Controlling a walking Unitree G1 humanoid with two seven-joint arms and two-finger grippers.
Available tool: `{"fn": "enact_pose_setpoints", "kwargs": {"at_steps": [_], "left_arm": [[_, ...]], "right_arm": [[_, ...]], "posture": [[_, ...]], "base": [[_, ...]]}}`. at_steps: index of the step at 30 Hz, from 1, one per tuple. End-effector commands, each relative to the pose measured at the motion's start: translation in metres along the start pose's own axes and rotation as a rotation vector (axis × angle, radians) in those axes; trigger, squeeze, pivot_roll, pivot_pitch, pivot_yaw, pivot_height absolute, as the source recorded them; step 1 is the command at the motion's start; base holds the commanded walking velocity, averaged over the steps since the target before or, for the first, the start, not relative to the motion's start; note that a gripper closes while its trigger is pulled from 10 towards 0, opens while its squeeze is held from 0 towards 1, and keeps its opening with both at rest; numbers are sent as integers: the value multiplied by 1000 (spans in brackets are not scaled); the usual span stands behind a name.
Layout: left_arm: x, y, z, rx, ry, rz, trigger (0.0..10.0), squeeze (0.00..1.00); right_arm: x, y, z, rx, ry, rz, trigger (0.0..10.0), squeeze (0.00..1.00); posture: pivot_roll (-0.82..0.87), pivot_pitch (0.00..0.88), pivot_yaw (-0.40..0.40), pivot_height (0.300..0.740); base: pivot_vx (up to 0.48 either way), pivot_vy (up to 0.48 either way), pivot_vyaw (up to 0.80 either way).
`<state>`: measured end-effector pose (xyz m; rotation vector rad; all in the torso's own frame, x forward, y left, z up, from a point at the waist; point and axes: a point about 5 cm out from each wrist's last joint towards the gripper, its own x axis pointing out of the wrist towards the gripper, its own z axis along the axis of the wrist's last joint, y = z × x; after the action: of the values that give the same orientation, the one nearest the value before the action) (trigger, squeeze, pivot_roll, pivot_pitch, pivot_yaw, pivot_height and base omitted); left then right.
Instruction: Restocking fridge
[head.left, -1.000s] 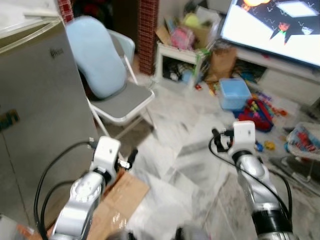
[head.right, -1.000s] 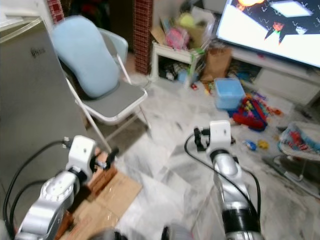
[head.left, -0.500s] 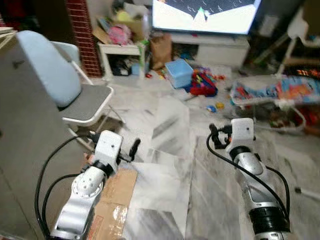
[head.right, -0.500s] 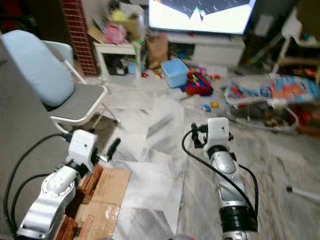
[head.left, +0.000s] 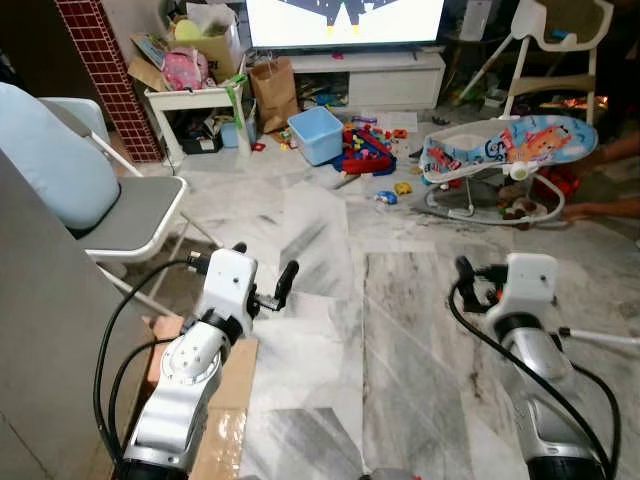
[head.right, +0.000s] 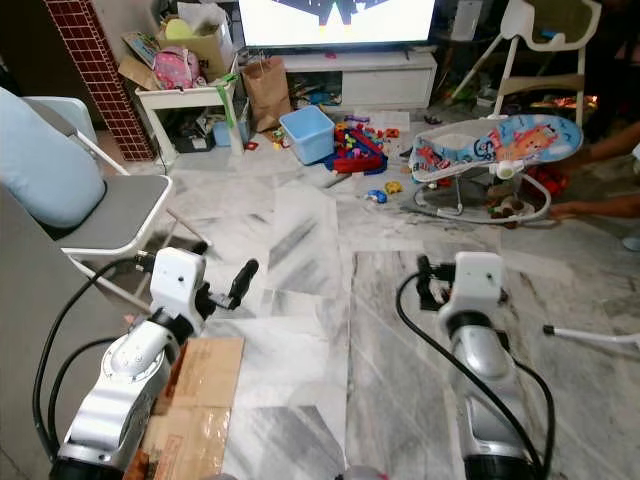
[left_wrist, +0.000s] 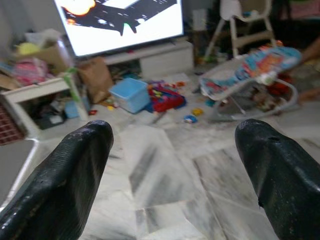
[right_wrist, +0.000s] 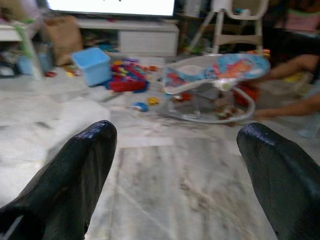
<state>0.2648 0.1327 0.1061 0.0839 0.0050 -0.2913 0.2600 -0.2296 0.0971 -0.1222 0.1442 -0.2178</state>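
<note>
Head views: the fridge (head.left: 40, 330) sat off at the robot's left, next to a folding chair (head.left: 130, 215). Wrist views: left gripper (left_wrist: 172, 165) and right gripper (right_wrist: 175, 165) both had fingers wide apart, holding nothing. My worry was the toys (head.right: 355, 150) and baby bouncer (head.right: 495, 150) on the marble floor (head.right: 390, 290), easy to trip on while walking.

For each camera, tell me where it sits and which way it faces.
Head views: look forward and down at marble floor; both silver arms show.
Left wrist view: along open left gripper toward the blue plastic bin.
Right wrist view: along open right gripper toward the colourful baby bouncer.
Shared: all show bin and bouncer.
</note>
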Motion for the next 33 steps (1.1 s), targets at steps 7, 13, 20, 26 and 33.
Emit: {"fn": "enact_pose_setpoints", "kwargs": {"at_steps": [7, 13, 20, 26, 33], "left_arm": [[9, 19, 6, 20, -42, 34, 10000, 0], [19, 19, 2, -5, -32, 17, 10000, 0], [31, 21, 5, 2, -55, 16, 10000, 0], [27, 24, 7, 7, -92, 73, 10000, 0], [18, 25, 11, 70, -110, 53, 10000, 0]], "right_arm": [[-6, -4, 23, -69, -173, -50, 10000, 0], [16, 7, 30, -117, -218, -26, 10000, 0], [33, 27, 48, -78, -219, 96, 10000, 0], [19, 22, 29, 17, -140, 76, 10000, 0], [10, 18, 17, 39, -57, 92, 10000, 0]], "posture": [[-136, 14, 105, 740], [-150, 0, 130, 740], [-136, 0, 104, 740], [-88, 0, 75, 740], [-70, 0, 88, 740]], "base": [[275, 0, 0], [284, 0, 0], [294, 0, 0], [292, 0, 0], [296, 0, 0]]}}
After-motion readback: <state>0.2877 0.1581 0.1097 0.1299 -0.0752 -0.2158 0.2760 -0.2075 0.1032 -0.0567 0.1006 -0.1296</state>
